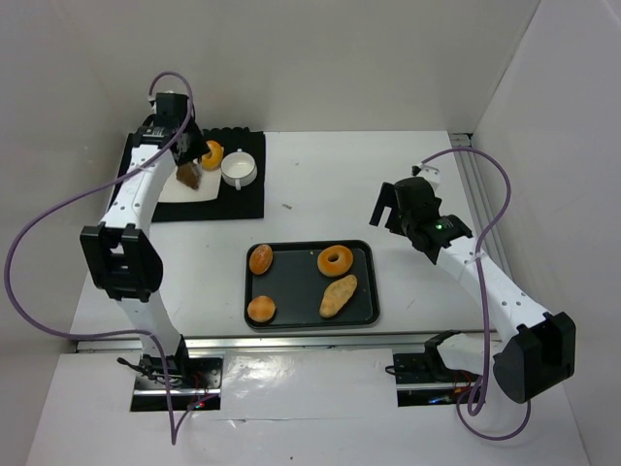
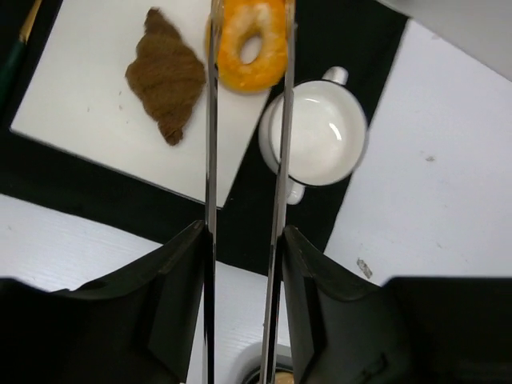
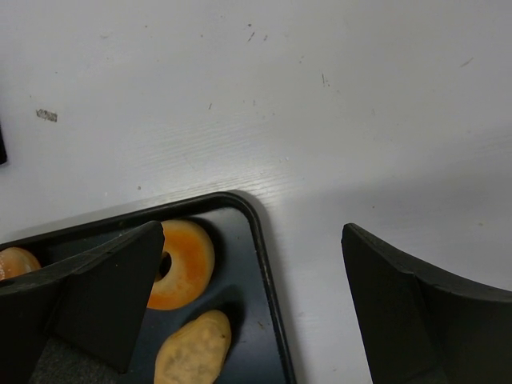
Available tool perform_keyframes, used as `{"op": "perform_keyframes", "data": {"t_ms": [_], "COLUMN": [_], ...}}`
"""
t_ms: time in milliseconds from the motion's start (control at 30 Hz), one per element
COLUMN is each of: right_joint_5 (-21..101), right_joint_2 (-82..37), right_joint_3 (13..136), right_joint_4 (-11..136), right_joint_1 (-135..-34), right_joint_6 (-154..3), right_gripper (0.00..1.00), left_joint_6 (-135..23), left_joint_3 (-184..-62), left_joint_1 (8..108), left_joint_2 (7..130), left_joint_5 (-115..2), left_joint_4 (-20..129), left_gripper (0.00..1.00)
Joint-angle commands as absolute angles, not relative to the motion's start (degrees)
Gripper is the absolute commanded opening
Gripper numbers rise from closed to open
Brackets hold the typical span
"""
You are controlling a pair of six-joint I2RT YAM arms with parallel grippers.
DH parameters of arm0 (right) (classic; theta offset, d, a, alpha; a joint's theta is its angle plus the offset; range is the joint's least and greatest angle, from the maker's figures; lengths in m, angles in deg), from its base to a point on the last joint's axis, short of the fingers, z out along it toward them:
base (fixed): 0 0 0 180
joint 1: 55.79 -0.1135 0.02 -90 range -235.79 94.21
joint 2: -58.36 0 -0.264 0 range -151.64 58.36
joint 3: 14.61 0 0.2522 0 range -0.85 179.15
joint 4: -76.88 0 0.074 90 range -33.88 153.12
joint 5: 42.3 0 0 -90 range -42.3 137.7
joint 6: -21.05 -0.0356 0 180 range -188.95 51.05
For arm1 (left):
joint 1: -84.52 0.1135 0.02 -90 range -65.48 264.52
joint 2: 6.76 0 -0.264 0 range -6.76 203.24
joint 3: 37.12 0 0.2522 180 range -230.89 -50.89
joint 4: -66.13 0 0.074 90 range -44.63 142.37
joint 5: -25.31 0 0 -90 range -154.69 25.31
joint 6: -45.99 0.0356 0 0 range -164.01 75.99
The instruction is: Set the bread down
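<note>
Left gripper [image 1: 197,160]: held over the white plate [image 2: 88,96] at the upper left of the top view. Its two long thin blades [image 2: 212,160] are set apart, one at each outer edge of the ring bread [image 2: 244,76].
Left grip: whether the blades are pressed on the ring bread or only placed beside it cannot be told.
Ring bread: seen at the plate's right edge, at the top centre of the left wrist view, just beside the croissant [image 2: 168,80].
Croissant: laid flat on the plate, left of the blades.
Cup [image 2: 316,132]: placed on the black mat [image 2: 320,32], just beside the plate's right edge.
Right gripper [image 3: 264,312]: spread wide with nothing between the fingers, held over the tray's upper right corner and the table [image 1: 320,184].
Tray [image 1: 374,282]: set at lower centre of the top view; a second ring bread [image 1: 336,260], a long loaf [image 1: 338,295] and two round buns [image 1: 261,259] are laid in it.
</note>
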State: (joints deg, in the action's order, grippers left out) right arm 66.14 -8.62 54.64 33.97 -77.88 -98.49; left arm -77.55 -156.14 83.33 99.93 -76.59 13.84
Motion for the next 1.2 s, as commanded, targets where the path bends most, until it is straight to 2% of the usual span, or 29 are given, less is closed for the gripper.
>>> {"op": "perform_keyframes", "data": {"t_ms": [0,133,433,900,1167], "right_joint_5": [66.68,65.63,67.56,69.23,70.02], "right_joint_2": [-7.47,-6.94,-5.80,-4.66,-4.13], "right_joint_3": [56.02,56.02,55.49,54.96,54.44], "right_joint_4": [36.66,36.66,35.61,33.94,33.94], "right_joint_1": [-77.85,-77.85,-77.85,-77.85,-77.85], "right_joint_6": [-99.18,-99.70,-99.71,-99.71,-99.71], "right_gripper": [0.99,0.99,0.99,0.99,0.99], "left_joint_6": [-70.67,-68.02,-64.40,-62.21,-61.68], "left_joint_3": [-154.87,-153.46,-152.22,-166.71,-169.01], "left_joint_1": [79.08,74.25,66.16,57.54,56.39], "left_joint_2": [93.96,94.48,96.94,115.39,119.62], "left_joint_5": [-78.22,-74.54,-71.28,-76.46,-77.08], "left_joint_4": [19.14,21.33,26.09,28.64,27.58], "left_gripper": [0.52,0.48,0.47,0.47,0.50]}}
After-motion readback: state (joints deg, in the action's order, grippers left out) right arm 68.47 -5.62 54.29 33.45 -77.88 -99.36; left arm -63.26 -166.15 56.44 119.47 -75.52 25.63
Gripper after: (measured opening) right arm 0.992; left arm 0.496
